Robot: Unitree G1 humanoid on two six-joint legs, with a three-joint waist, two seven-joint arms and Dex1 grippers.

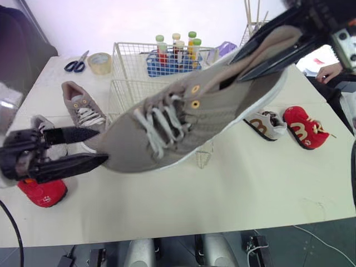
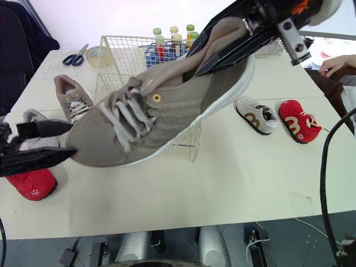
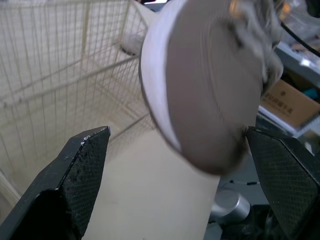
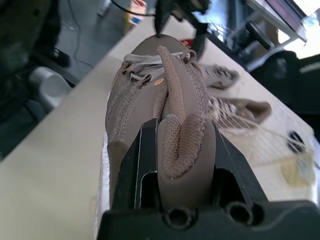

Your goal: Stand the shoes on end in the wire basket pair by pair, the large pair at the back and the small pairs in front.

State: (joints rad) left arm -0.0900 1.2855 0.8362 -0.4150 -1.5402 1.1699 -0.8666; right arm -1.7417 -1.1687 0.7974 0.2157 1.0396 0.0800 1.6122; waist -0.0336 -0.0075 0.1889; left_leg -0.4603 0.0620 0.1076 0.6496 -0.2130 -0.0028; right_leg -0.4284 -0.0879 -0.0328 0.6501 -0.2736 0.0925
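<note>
Over the wire basket: large taupe shoe (image 1: pixel 183 122) held in the air, slanting, heel high on the right and toe low on the left, laces facing the camera.
Right gripper (image 1: pixel 236 69): fingers clamped on the shoe's heel collar, which is pinched between them.
Left gripper (image 1: pixel 101 146): fingers spread wide with the toe between them; one pad is at or just beside the toe, and I cannot tell if it touches.
Wire basket (image 1: pixel 125 94): on the table (image 1: pixel 250 183) under and behind the shoe.
Left side: second large shoe (image 1: pixel 82 108) just beside the basket; small grey shoe (image 1: pixel 41 125) and small red shoe (image 1: pixel 41 192) near the left gripper.
Right side: small white shoe (image 1: pixel 266 123) and second small red shoe (image 1: pixel 305 127) lying close together, well apart from the basket.
Back: blue tube rack (image 1: pixel 172 58); scissors (image 1: pixel 75 64) beside a tape roll (image 1: pixel 100 62); a person's hand (image 1: pixel 329 71) at the far right edge.
Hidden: much of the basket's inside behind the shoe; the small grey shoe partly behind the left fingers.
Open room: bare tabletop along the front edge and front right.
</note>
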